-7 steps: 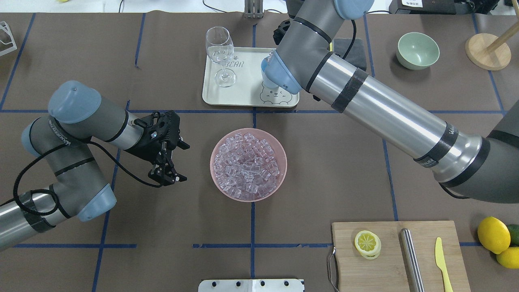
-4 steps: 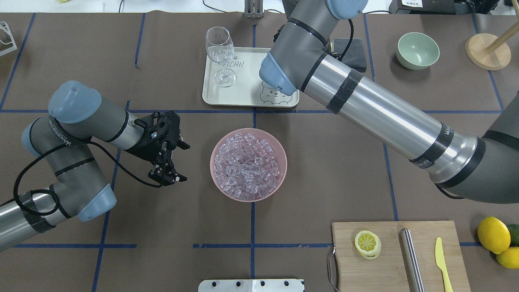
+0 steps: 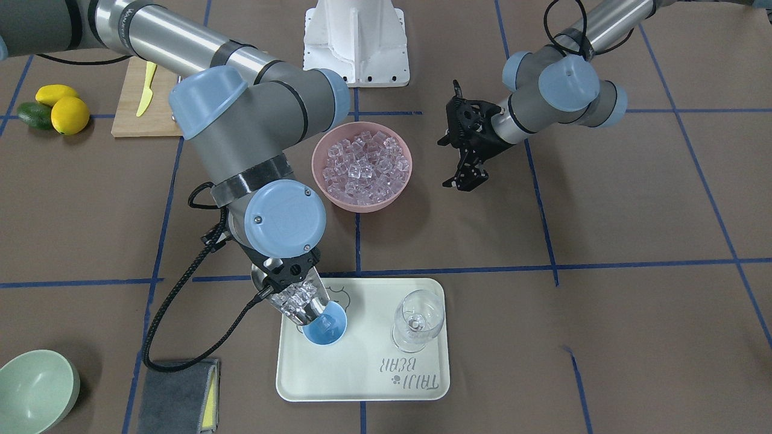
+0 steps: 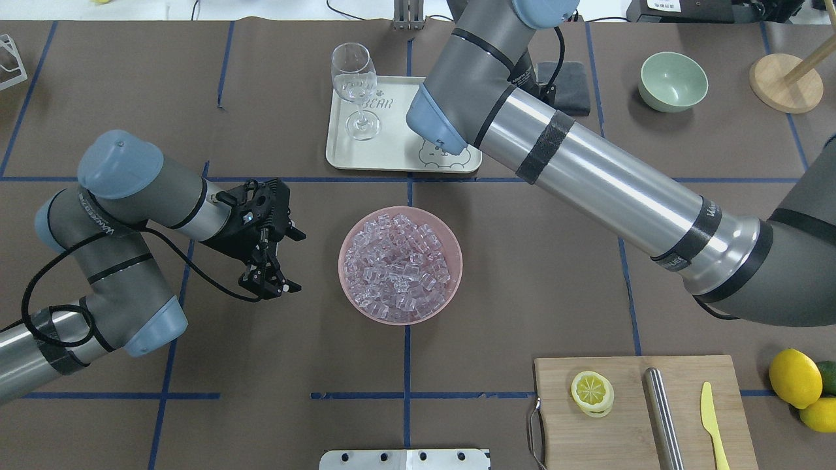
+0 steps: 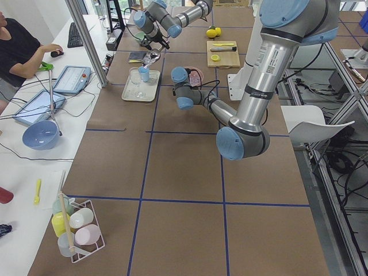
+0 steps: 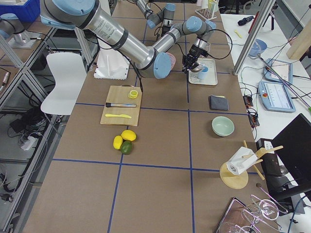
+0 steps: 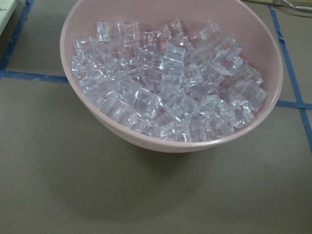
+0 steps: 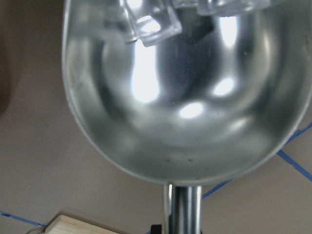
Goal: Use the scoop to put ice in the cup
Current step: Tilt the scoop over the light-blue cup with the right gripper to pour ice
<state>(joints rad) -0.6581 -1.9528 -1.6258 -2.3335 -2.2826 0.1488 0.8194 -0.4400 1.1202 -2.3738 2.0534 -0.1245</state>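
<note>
My right gripper [image 3: 284, 269] is shut on the handle of the steel scoop [image 3: 295, 301]. It holds the scoop tilted down with its mouth at the rim of the light-blue cup [image 3: 325, 328]. Several ice cubes [image 3: 294, 299] lie in the trough. The right wrist view shows the scoop [image 8: 185, 97] with ice [image 8: 151, 24] at its far end. In the overhead view my right arm hides the cup. More ice [image 4: 398, 261] fills a pink bowl [image 4: 450, 287]. My left gripper [image 4: 269, 282] is open and empty, left of the bowl.
The cup stands on a cream tray [image 4: 392, 147] beside a clear wine glass [image 4: 356, 85]. There is a green bowl [image 4: 674, 81] and a grey cloth [image 4: 565, 75] at the back right. A cutting board [image 4: 627, 431] holds a lemon slice, a steel rod [image 4: 663, 418] and a yellow knife.
My right arm has moved slightly over the tray, and in the overhead view it still covers the cup. The left arm has not moved.
</note>
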